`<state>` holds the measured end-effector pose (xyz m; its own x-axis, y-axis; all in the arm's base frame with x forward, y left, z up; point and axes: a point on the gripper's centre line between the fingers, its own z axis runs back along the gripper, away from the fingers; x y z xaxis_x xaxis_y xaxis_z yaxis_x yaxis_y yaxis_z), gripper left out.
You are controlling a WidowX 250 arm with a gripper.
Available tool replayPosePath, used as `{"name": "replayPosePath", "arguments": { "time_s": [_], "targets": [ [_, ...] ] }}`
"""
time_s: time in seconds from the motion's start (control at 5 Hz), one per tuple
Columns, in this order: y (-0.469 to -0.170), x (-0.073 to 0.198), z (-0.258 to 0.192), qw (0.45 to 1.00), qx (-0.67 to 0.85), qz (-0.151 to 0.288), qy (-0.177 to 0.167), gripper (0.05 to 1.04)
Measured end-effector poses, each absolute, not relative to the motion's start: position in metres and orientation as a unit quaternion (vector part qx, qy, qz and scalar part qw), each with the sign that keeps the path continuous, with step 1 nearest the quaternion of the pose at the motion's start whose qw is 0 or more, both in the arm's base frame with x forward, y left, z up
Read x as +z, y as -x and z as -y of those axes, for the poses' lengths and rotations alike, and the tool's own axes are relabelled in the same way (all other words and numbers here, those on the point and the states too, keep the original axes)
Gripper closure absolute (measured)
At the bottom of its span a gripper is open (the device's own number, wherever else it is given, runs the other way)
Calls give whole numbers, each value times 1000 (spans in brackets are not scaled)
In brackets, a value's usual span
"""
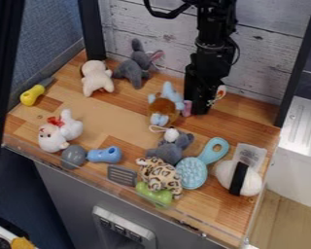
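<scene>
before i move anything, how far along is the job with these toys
Nothing looks clearly done: the leopard plush and turquoise hairbrush lie loose among others. The gripper is low beside the brown-and-blue plush; a grasp can't be confirmed. This loose spread doesn't settle what's left.

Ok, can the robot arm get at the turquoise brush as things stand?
Probably, yes: the gripper hangs toward the back, and the brush's looped handle looks uncovered, though the spotted plush toy crowds its head.

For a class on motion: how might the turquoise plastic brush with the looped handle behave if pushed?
The brush looks rigid, so likely moves as one piece. Its broad head makes rolling unlikely; its long handle might swing.
</scene>
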<state>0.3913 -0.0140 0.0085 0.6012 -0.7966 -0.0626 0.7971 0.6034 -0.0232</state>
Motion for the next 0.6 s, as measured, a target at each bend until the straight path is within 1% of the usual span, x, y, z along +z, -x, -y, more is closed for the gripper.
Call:
{"name": "replayPosePath", "arguments": {
  "time_s": [0.2, 0.4, 0.6],
  "targets": [
    [-394, 9, 13, 873, -486, -31, -7, 724],
    [-394, 9, 13, 875, -483, -32, -8, 936],
    [-394, 9, 13, 897, -440, -35, -7, 1022]
  ]
}}
